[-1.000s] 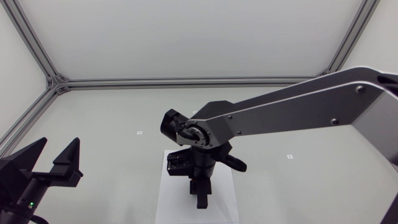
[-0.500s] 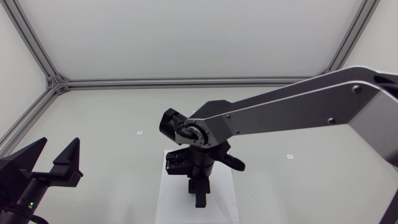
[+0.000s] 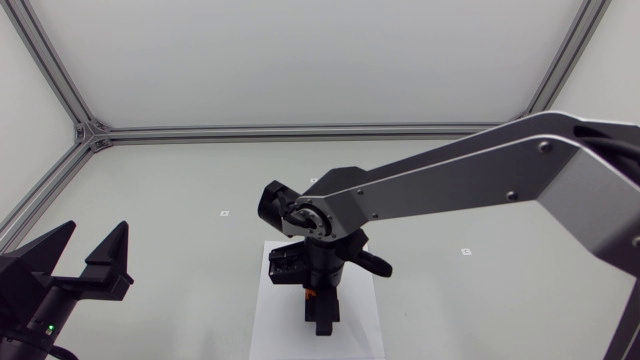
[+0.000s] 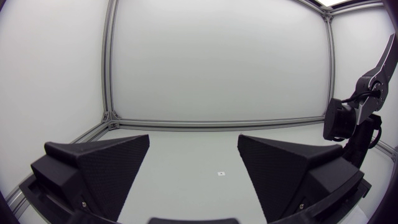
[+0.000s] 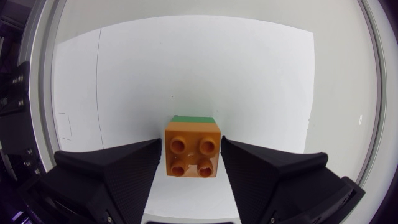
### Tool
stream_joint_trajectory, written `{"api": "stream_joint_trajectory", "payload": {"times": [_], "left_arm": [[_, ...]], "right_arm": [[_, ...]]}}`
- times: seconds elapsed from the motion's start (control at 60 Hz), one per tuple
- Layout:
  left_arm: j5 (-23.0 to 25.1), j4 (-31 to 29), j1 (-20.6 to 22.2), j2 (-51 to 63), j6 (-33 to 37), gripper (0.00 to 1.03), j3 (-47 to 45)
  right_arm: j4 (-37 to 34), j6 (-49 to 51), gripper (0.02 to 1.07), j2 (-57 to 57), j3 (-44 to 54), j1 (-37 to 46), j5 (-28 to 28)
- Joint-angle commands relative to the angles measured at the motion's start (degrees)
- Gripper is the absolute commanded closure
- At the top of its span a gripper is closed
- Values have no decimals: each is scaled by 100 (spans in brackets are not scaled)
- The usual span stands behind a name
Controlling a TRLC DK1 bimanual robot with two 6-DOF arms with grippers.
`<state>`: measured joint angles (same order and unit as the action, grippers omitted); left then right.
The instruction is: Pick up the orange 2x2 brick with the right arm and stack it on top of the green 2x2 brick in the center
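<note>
1. Two small shifts show from above over the last second. The right arm [image 3: 450, 185] has sunk a little, and a fleck of orange now peeps out beside the right pincer [image 3: 318, 312], where none showed before.
2. That suggests the lowering is at or near its end. Placing looks almost done, and letting go has begun.
3. The right pincer is starting to let go of the orange brick [image 5: 192, 152], with one finger at each of its sides.
4. The orange brick sits squarely between the fingers. It is square and glossy, with four round studs facing up toward the wrist.
5. The green brick [image 5: 194, 117] lies directly under the orange one. Only a thin green edge shows just ahead of it, so the two look aligned. Whether they are pressed fully together cannot be told.
6. Both bricks are over the white sheet [image 5: 186, 62], which spreads out under and ahead of the pincer.
7. The left pincer [image 3: 92, 238] is spread and empty, well apart from the bricks.
</note>
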<state>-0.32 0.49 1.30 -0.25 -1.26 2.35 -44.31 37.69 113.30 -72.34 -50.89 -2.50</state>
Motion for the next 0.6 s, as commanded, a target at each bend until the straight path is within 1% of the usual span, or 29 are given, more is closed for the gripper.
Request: {"api": "stream_joint_trajectory", "payload": {"times": [0.0,0.05,0.133,0.367,0.583], "left_arm": [[23,-84,-16,-45,73,4,-235],[32,-84,-16,-45,73,4,-235],[32,-84,-16,-45,73,4,-235],[23,-84,-16,-45,73,4,-235],[23,-84,-16,-45,73,4,-235]], "right_arm": [[19,10,19,149,18,9,39],[11,1,17,158,18,9,48],[11,1,6,158,27,9,57],[-104,-8,6,-203,62,36,22],[-376,-34,6,-888,167,53,22]]}}
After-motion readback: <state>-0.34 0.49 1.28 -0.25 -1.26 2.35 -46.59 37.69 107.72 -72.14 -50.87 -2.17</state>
